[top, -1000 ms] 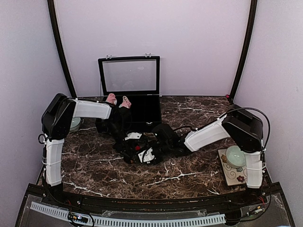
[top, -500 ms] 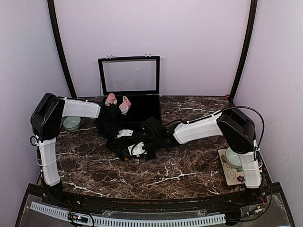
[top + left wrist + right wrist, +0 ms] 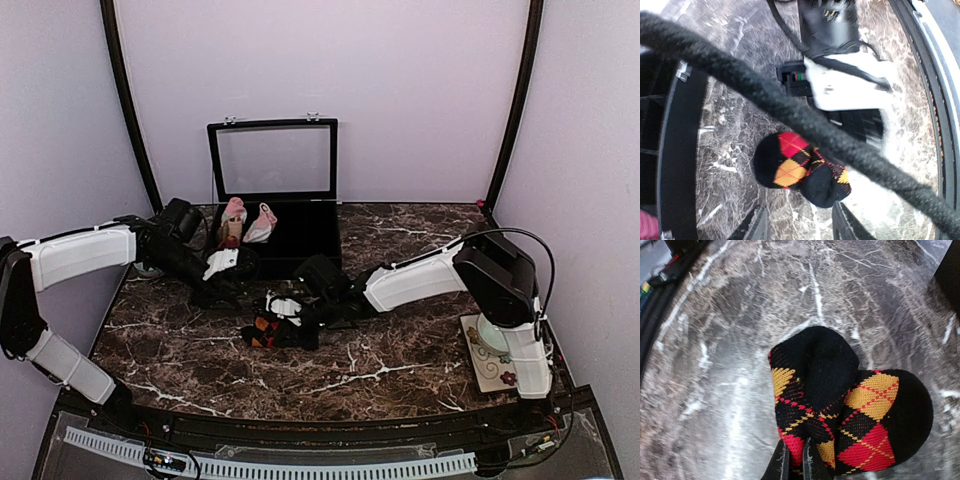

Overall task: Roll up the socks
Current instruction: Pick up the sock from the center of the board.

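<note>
The black argyle sock lies bunched into a loose roll on the marble table; its red and orange diamonds show clearly. My right gripper is shut on the sock's near edge, with a fold of fabric pinched between its fingers. My left gripper is open and empty, just short of the sock and off to its upper left. The pink sock rests at the back left of the black case.
An open black case stands at the back with its lid upright. A pink-topped upright roll stands next to the pink sock. A bowl on a patterned mat sits at the right. A black cable crosses the left wrist view.
My left arm has swung back to the left, off the sock, with its jaws wider. My right gripper has shut on the argyle sock, which now lies uncovered.
</note>
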`<action>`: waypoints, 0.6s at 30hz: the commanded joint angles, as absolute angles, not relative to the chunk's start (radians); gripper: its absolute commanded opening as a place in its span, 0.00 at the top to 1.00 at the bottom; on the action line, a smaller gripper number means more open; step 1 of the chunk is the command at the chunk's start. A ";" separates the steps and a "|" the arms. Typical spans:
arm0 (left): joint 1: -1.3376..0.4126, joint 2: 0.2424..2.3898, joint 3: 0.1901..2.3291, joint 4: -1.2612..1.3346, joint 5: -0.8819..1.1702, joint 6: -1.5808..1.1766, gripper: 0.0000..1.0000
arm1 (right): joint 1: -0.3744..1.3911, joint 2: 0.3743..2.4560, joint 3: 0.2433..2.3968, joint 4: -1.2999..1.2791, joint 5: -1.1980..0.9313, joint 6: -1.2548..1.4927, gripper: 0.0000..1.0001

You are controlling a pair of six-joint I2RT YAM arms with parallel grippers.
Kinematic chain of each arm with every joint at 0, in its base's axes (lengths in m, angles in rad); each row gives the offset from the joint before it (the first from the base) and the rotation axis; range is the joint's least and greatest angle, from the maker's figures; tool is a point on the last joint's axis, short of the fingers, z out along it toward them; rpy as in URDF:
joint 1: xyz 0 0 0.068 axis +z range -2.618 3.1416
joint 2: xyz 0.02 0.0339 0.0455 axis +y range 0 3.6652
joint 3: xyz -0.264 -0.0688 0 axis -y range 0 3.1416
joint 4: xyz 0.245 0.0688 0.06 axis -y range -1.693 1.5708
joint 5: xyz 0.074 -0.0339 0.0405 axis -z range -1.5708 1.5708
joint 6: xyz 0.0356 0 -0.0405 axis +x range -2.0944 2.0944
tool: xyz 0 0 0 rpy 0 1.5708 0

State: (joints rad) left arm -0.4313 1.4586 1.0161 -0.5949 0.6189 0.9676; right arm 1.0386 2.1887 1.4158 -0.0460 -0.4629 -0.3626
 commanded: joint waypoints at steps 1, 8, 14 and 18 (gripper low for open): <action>-0.429 1.337 0.904 -0.552 0.664 0.940 0.53 | 1.049 2.231 1.310 -0.055 -0.603 -0.036 1.00; -0.477 1.392 0.835 -0.633 0.665 1.045 0.53 | 0.992 2.362 1.346 -0.027 -0.720 0.243 1.00; -0.589 1.452 0.798 -0.478 0.545 0.998 0.54 | 0.947 2.424 1.387 -0.045 -0.754 0.383 1.00; -0.609 1.488 0.829 -0.429 0.521 0.982 0.55 | 0.927 2.432 1.372 -0.024 -0.754 0.457 1.00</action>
